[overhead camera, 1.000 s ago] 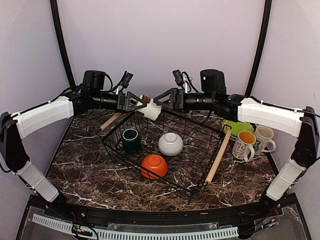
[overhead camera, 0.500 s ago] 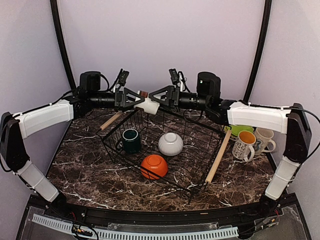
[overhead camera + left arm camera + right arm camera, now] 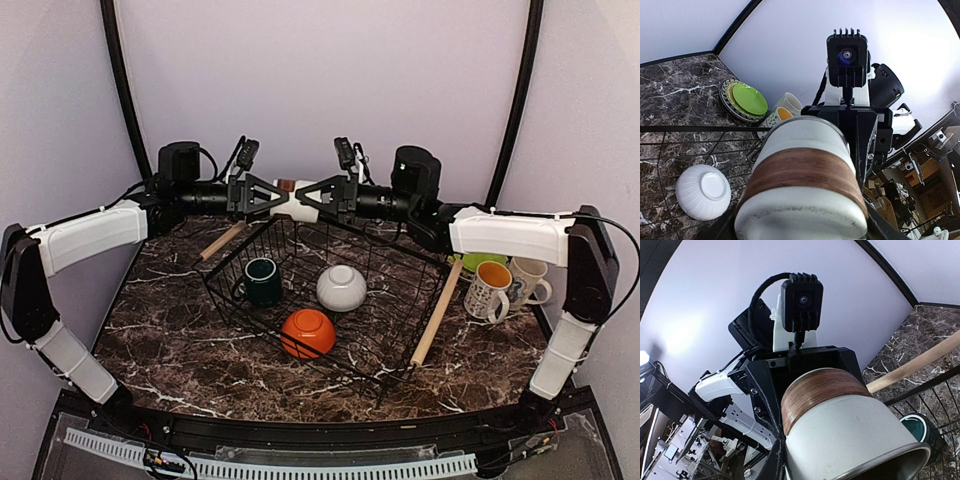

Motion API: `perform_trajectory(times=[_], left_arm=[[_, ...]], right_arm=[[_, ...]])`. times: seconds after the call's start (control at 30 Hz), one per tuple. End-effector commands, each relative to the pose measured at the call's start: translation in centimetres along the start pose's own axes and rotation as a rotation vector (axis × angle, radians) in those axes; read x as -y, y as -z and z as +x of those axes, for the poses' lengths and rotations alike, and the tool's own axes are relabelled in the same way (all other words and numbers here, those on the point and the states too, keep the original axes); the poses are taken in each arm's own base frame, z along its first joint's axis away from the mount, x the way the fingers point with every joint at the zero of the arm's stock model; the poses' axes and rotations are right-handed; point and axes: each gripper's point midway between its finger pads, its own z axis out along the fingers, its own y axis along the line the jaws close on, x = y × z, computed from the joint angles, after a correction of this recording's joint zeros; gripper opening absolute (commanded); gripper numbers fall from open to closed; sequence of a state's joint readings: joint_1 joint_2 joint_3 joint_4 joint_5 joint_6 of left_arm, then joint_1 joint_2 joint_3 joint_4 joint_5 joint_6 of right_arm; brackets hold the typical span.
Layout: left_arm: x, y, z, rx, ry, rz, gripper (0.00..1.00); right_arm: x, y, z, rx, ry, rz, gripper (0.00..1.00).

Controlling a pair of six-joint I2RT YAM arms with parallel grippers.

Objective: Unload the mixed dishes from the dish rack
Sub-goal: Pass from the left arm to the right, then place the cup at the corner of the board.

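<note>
A white cup with a brown band hangs on its side above the far edge of the dish rack. My left gripper is shut around its base end, and the cup fills the lower half of the left wrist view. My right gripper meets it from the other side, shut at the rim end of the cup. Inside the black wire rack lie a dark green cup, an upturned white bowl and an upturned orange bowl.
Right of the rack stand two patterned mugs and a lime-green plate on stacked plates. The rack's second wooden handle lies at the far left. Both forearms stretch across the back of the table.
My right gripper slid left up to the cup and closed on its rim end. The left gripper lifted the cup slightly and levelled it.
</note>
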State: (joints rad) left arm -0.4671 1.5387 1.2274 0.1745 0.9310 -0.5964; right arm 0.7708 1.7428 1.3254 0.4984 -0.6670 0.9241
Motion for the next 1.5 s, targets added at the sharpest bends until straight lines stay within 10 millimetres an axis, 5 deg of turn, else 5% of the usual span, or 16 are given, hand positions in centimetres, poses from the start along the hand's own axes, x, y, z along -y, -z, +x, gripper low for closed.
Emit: perform_trajectory(times=[0.0,0.13,0.27,0.6,0.93,1.17,1.3,1.47], left_arm=[[-0.8,-0.1,0.7,-0.023,0.011,-0.023,0.55],[-0.7,0.2,0.6,-0.021,-0.012,-0.047,0.83],[-0.7,0.8,0.4,-0.008,-0.044,-0.095,0.98],[-0.8,1.7,0.0,0.007,-0.093,-0.173,0.99],[-1.1,2.9,-0.5,0.015,-0.155,-0.271,0.99],[-1.4,3.2,-0.6,0.012,-0.175,-0.307,0.99],[-1.6,3.2,-0.6,0.009,-0.176,-0.316,0.99],[-1.9,3.1,-0.4,0.004,-0.172,-0.321,0.99]], right_arm=[[-2.0,0.5,-0.6,0.024,0.080,-0.023,0.03],[-1.9,1.3,-1.1,0.038,0.108,0.015,0.00],[-1.5,2.6,-1.6,0.052,0.126,0.064,0.00],[0.3,8.4,-2.1,0.063,0.223,0.352,0.00],[-0.9,21.0,-1.6,0.074,0.329,0.895,0.00],[-1.1,32.7,2.5,0.034,0.211,1.328,0.00],[-0.4,36.3,5.1,0.008,0.108,1.471,0.00],[1.8,38.4,7.5,-0.090,-0.019,1.623,0.00]])
